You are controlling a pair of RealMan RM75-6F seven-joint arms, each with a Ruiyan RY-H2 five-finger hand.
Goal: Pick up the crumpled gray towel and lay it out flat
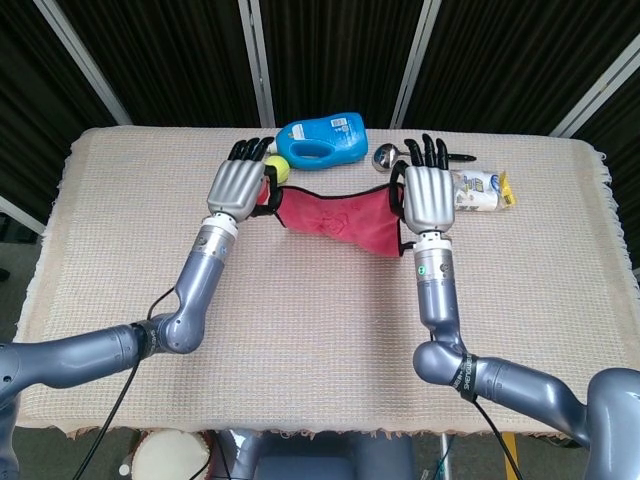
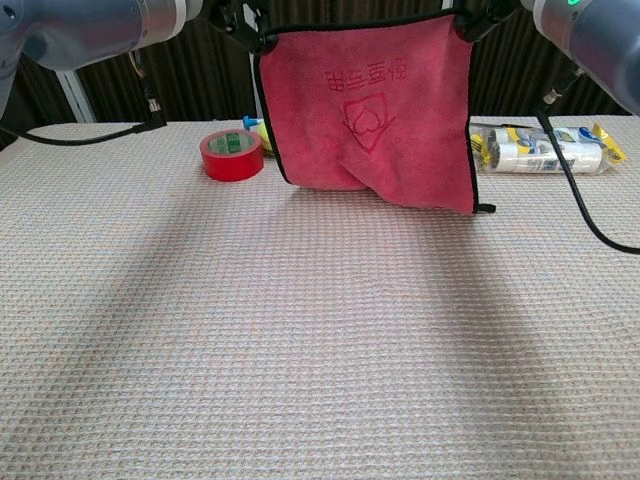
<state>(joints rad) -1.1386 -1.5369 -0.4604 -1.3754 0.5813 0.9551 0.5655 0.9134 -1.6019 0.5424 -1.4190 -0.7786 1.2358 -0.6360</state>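
The towel (image 2: 370,110) is red with a black hem and a printed heart mark, not gray. It hangs spread out, held up by its two top corners. My left hand (image 1: 238,185) pinches the left top corner and my right hand (image 1: 430,195) pinches the right one. In the head view the towel (image 1: 340,218) stretches between both hands above the far half of the table. The chest view shows the left hand (image 2: 238,14) and the right hand (image 2: 482,14) at the top edge. The towel's lower edge hangs close to the table, its lower left part folded in.
A red tape roll (image 2: 231,155) and a yellow ball (image 1: 277,168) lie behind the towel's left side. A blue detergent bottle (image 1: 322,137), a spoon (image 1: 385,156) and a wrapped packet (image 2: 545,150) lie along the far edge. Beige woven cloth (image 2: 300,350) covers the near table.
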